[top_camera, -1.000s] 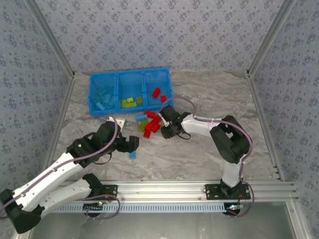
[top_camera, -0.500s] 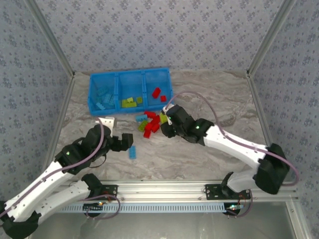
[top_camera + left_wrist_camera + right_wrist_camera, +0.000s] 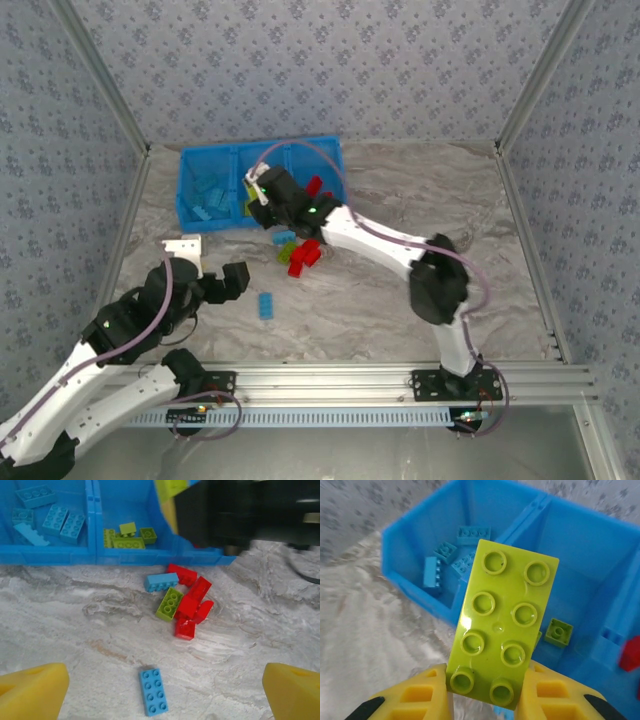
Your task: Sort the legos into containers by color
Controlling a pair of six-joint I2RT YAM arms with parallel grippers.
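Note:
My right gripper (image 3: 264, 196) hangs over the middle compartment of the blue tray (image 3: 260, 149) and is shut on a lime green brick (image 3: 502, 630), pinched at its lower end between both fingers (image 3: 417, 695). That compartment holds green bricks (image 3: 125, 536), the left one light blue bricks (image 3: 47, 517), and the right one red bricks (image 3: 314, 185). A pile of red bricks (image 3: 192, 602), one green (image 3: 170, 603) and one blue (image 3: 161, 582), lies in front of the tray. My left gripper (image 3: 238, 281) is open, high above the table and well away from a lone light blue brick (image 3: 154, 691) on it.
The marble tabletop (image 3: 420, 200) stretches bare to the right of the pile. Patterned walls close in the back and sides. My right arm (image 3: 380, 245) reaches across above the pile. An aluminium rail (image 3: 350, 380) runs along the near edge.
My right gripper has swung from the pile up over the tray's middle compartment, carrying the green brick. My left gripper has drawn back to the left, away from the lone blue brick.

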